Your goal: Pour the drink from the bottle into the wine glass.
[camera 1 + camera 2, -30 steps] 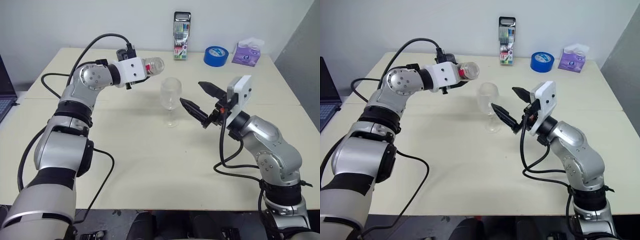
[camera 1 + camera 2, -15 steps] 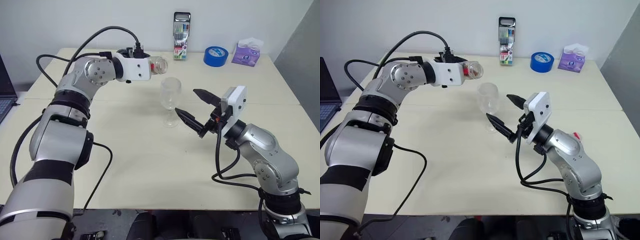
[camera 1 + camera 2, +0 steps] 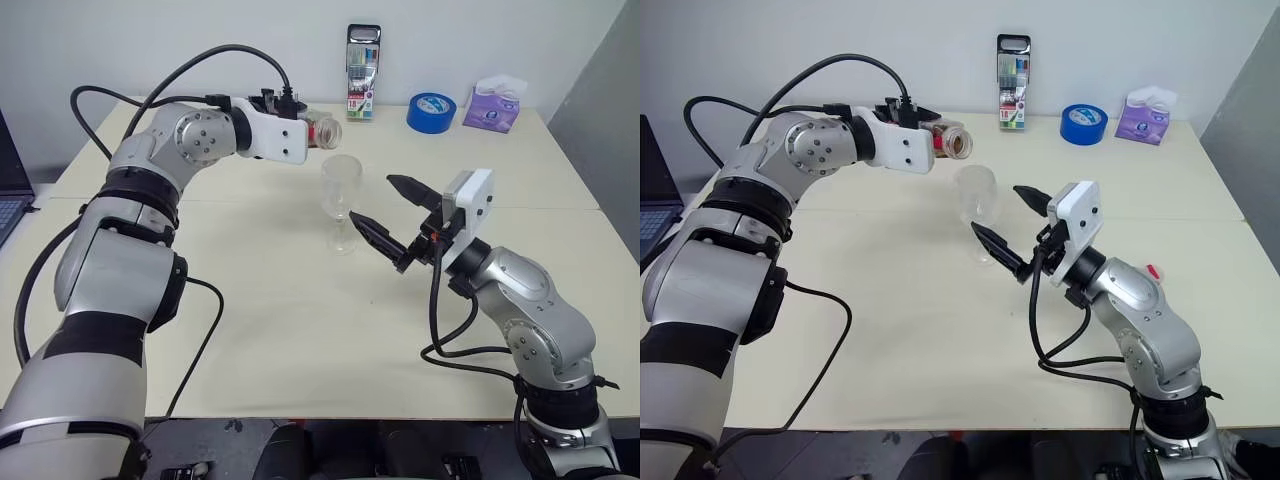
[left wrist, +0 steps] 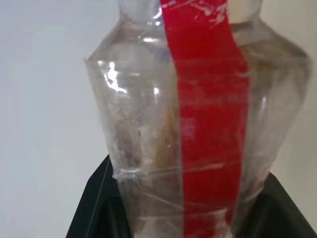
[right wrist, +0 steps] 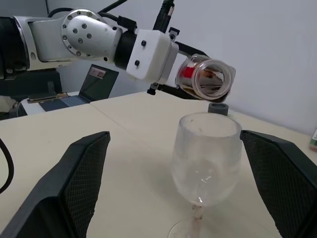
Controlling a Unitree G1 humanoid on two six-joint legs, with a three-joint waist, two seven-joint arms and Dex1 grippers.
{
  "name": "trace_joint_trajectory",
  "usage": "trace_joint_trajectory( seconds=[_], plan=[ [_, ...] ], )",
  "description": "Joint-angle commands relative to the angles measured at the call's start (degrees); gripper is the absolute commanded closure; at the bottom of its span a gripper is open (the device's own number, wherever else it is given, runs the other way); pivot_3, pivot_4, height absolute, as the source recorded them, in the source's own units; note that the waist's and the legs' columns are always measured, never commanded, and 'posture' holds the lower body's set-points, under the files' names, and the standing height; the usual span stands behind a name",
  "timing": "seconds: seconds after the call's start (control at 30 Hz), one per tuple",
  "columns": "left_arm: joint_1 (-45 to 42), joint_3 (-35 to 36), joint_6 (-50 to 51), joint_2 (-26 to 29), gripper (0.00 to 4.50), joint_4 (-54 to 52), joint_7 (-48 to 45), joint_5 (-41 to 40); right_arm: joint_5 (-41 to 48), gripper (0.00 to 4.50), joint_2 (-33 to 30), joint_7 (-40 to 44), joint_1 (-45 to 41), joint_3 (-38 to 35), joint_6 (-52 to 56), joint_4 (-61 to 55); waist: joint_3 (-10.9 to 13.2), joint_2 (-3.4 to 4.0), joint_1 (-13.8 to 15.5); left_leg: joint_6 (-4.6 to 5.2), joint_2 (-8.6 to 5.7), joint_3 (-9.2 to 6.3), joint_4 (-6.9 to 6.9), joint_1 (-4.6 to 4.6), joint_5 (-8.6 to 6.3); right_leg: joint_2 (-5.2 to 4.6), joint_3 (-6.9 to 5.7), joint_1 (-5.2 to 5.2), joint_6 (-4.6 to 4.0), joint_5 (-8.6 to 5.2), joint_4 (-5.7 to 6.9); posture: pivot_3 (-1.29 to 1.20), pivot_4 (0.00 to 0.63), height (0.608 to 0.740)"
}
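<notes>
Bottle point(image 3: 322, 130) now rolled further over, clamped in left jaws point(image 3: 300, 132) just above and behind upright, empty-looking glass point(image 3: 341, 203), right jaws point(image 3: 395, 215) apart beside it; pour imminent.

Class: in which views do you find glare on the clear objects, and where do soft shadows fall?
Left wrist view: white highlights glint on the bottle. Right wrist view: bright glints on the wine glass bowl. Left eye view: a faint, soft-edged shadow on the table beneath the left hand.
</notes>
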Motion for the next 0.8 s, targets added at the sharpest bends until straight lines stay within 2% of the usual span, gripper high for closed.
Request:
trace_joint_trajectory(
  seconds=[0.03,0.8],
  plan=[
    [-3.29,-0.68,-1.47,1.32,2.7,-0.72,2.96,1.35,0.15,0.0,0.13,-0.49,-1.27,-0.98,-0.39,-1.43,0.0,0.0,0.01,0.0,0.0,0.0,0.0,0.0,0.0,0.0,0.0,0.0,0.0,0.0,0.01,0.0,0.15,0.74],
    [-7.73,-7.35,-3.1,3.07,2.7,1.34,11.91,10.1,-0.07,0.0,0.67,-1.16,-1.56,-0.53,-0.63,-0.93,0.0,0.0,0.01,0.04,-0.17,-0.07,0.73,-0.01,-0.01,-0.08,0.03,-0.01,0.13,-0.08,0.81,0.0,0.15,0.74]
  ],
)
